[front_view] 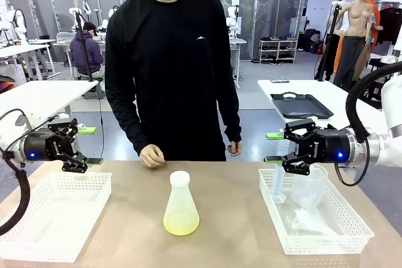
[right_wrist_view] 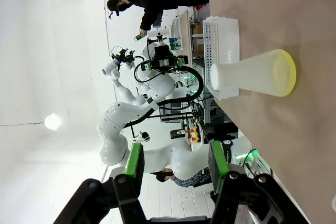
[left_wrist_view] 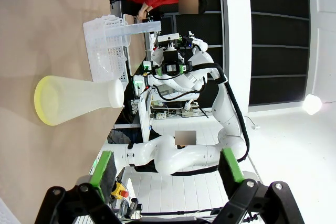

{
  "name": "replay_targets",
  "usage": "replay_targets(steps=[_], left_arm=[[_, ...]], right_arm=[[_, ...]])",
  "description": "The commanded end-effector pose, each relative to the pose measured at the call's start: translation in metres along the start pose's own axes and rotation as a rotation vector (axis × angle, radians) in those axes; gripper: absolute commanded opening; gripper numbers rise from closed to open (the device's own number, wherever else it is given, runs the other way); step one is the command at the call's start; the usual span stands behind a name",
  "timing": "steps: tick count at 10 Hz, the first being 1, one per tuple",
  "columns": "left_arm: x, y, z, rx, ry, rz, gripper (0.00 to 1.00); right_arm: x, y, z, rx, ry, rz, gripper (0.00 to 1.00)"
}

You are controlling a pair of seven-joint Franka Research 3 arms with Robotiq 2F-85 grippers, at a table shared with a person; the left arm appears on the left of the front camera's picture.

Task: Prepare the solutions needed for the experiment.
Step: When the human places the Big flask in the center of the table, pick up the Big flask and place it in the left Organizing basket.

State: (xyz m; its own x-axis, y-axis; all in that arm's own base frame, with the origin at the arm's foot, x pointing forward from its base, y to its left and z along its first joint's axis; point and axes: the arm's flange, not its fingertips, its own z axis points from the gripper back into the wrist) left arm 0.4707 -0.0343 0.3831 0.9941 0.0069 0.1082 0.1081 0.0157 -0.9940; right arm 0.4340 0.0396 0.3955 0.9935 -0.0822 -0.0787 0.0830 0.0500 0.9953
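Solutions [front_view: 181,223] are being held in a flask [front_view: 180,199] upright on the counter [front_view: 232,243], long axis vertical, neck pointing up, between and below the left end effector [front_view: 92,146] and right end effector [front_view: 274,148], both being seen released, empty.

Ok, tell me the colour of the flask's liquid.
The liquid is pale yellow-green; front view.

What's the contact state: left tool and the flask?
Apart. Front view shows the left tool above the left basket's far edge, with bare table between it and the flask.
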Motion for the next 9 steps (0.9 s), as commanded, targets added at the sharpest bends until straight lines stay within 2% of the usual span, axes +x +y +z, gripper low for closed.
replay_targets(steps=[1, 2, 4, 9], left_arm=[[0.0, 0.0, 0.0, 0.0, 0.0, 0.0, 1.0], [0.003, 0.003, -0.004, 0.007, 0.047, -0.039, 1.0], [0.005, -0.001, -0.014, 0.061, 0.11, -0.241, 1.0], [0.006, -0.016, -0.054, 0.033, 0.285, -0.662, 1.0]], right_arm=[[0.0, 0.001, -0.001, 0.015, -0.007, 0.022, 0.63], [0.0, 0.001, -0.001, 0.015, -0.007, 0.022, 0.63], [0.0, 0.001, -0.001, 0.015, -0.007, 0.022, 0.63], [0.0, 0.001, -0.001, 0.015, -0.007, 0.022, 0.63]])
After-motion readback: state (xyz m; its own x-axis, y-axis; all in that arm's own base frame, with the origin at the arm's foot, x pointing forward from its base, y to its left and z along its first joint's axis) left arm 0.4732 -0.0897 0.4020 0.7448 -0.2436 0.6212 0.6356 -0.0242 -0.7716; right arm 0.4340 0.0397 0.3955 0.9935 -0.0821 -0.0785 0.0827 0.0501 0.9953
